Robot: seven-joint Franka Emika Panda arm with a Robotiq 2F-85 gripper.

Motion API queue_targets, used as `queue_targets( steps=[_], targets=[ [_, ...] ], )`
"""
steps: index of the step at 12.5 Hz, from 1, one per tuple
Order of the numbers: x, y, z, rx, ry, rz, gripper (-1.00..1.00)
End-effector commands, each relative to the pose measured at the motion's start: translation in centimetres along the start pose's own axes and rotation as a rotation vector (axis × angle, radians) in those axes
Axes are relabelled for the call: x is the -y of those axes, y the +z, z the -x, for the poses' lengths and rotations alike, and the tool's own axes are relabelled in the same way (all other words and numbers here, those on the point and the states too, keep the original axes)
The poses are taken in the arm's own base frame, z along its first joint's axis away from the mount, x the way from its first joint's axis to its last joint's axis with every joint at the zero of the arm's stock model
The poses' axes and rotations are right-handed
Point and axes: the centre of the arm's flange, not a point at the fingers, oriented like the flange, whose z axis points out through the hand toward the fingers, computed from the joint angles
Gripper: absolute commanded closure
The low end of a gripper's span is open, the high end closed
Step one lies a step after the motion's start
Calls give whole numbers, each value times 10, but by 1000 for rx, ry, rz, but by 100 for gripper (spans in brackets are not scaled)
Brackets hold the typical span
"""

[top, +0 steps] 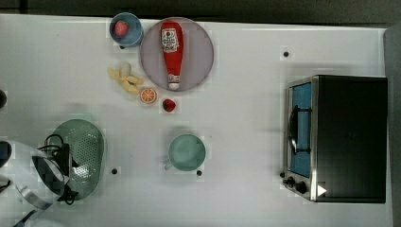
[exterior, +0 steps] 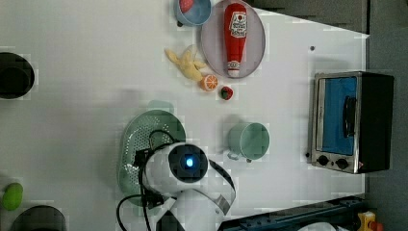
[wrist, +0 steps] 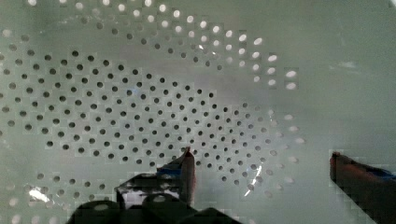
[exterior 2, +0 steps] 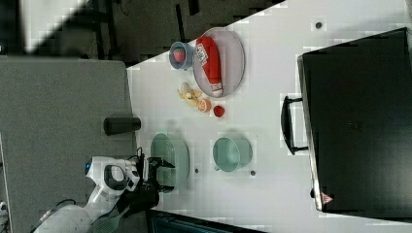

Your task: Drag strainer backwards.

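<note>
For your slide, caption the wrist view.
Open hand poised inside the perforated bowl of the pale green strainer.

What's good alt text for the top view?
Robot arm with open gripper over a pale green strainer at the top view's lower left; a green cup sits mid-table, a ketchup bottle lies on a plate, and a toaster oven stands right.
</note>
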Motion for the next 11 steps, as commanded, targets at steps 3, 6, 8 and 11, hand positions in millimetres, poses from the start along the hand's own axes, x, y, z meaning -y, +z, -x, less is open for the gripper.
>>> queue_targets(
  steps=[3,6,8,11],
  targets=[
    [27,-140,-45,74,-20,-219,-100],
    [39,-245,-140,54,-141,-301,-100],
    [37,-306,-217,43,-210,-334,-100],
    [21,-370,-328,29,-338,-353,-100]
  ],
)
